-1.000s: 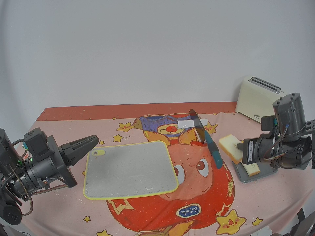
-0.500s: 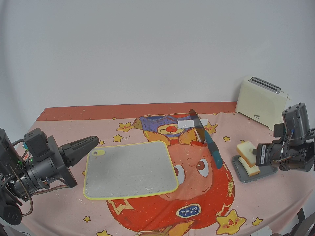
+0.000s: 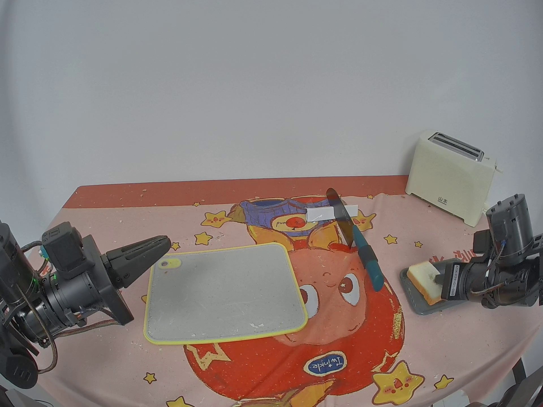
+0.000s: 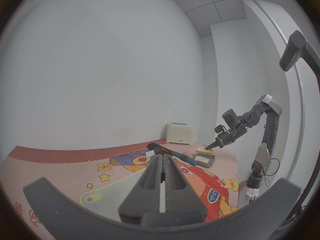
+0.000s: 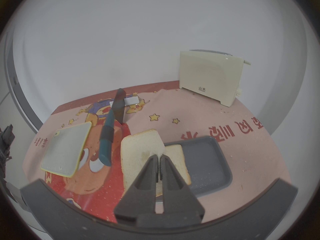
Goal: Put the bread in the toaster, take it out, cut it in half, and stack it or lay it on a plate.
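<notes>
Your right gripper (image 5: 159,158) pinches the bread (image 5: 139,150) at the tray (image 5: 213,165); your left gripper (image 3: 164,241), clenched empty, hangs far left of it.

Left pincer (image 3: 164,240) and right pincer (image 3: 439,273), both closed.
</notes>
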Tool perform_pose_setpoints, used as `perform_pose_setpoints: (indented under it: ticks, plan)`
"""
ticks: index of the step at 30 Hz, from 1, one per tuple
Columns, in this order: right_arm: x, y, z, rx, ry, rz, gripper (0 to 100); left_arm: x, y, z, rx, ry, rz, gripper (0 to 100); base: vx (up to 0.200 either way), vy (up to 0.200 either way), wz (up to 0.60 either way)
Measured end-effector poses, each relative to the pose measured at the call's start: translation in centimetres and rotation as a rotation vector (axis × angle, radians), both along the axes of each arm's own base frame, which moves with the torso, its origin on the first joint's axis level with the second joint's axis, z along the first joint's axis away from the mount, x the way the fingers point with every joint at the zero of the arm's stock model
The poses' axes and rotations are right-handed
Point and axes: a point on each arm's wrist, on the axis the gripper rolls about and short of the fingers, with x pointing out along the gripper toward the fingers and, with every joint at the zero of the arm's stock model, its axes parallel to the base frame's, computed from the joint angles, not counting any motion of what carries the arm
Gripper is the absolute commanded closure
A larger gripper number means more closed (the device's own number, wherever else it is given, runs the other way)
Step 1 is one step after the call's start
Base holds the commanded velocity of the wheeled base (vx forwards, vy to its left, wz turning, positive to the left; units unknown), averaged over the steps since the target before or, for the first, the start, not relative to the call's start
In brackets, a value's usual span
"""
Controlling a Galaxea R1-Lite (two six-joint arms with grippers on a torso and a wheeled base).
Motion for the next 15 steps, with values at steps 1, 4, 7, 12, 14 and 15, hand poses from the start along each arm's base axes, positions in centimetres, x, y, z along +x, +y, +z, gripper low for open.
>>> perform_pose_setpoints:
  ticks: [1, 4, 7, 12, 14, 15]
  plan:
    - [0.0, 0.0, 0.0, 0.0, 0.0, 0.0, 100, 0.0, 0.0, -0.1, 0.001, 0.004, 0.0, 100, 0.0, 0.0, 0.0]
    - [0.1, -0.2, 0.0, -0.001, 0.001, -0.011, 100, 0.2, -0.1, -0.3, 0.006, 0.015, -0.001, 100, 0.0, 0.0, 0.0]
    - [0.5, -0.4, 0.2, 0.009, -0.01, -0.021, 100, 0.2, -0.1, -0.5, 0.009, 0.022, -0.001, 100, 0.0, 0.0, 0.0]
    - [1.2, -0.4, 0.2, 0.021, -0.041, -0.033, 100, 0.3, -0.1, -0.6, 0.011, 0.027, -0.001, 100, 0.0, 0.0, 0.0]
    - [1.4, -0.5, 0.0, 0.018, -0.039, -0.04, 100, 0.3, -0.1, -0.6, 0.011, 0.029, -0.001, 100, 0.0, 0.0, 0.0]
    - [1.5, -0.5, -0.1, 0.014, -0.033, -0.041, 100, 0.3, -0.2, -0.6, 0.012, 0.029, -0.002, 100, 0.0, 0.0, 0.0]
